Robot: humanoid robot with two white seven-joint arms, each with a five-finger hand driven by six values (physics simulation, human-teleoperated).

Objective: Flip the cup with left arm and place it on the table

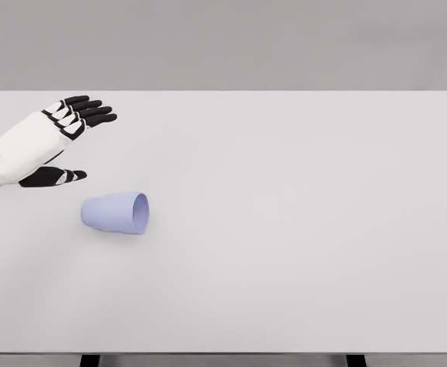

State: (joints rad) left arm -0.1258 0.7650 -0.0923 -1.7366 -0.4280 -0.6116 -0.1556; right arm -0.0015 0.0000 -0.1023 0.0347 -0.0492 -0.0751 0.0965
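The right half of the table (pixel 299 306) carries nothing that concerns the task.

Cup (pixel 116 212): lies on its side in the left half of the table, left of centre and slightly toward the near edge. The open mouth faces 3 o'clock; the closed base faces 9 o'clock. The body tapers toward the base. It rests in contact with the table surface.

Handling, judged from appearance: the cup looks thin-walled, rigid and light, with a smooth pale lilac surface. A smooth wall is likely to slip under a loose grip, and a cup on its side may roll if nudged. The recommended hold is across the middle of the side wall, thumb on one side and fingers on the other, clear of the rim, so that the cup can be turned upright and set down on its base.

Left hand (pixel 63 141): at 10 o'clock from the cup, farther back on the table, well apart from it. Fingers are extended, thumb spread below; it holds nothing.

Right arm: not visible.
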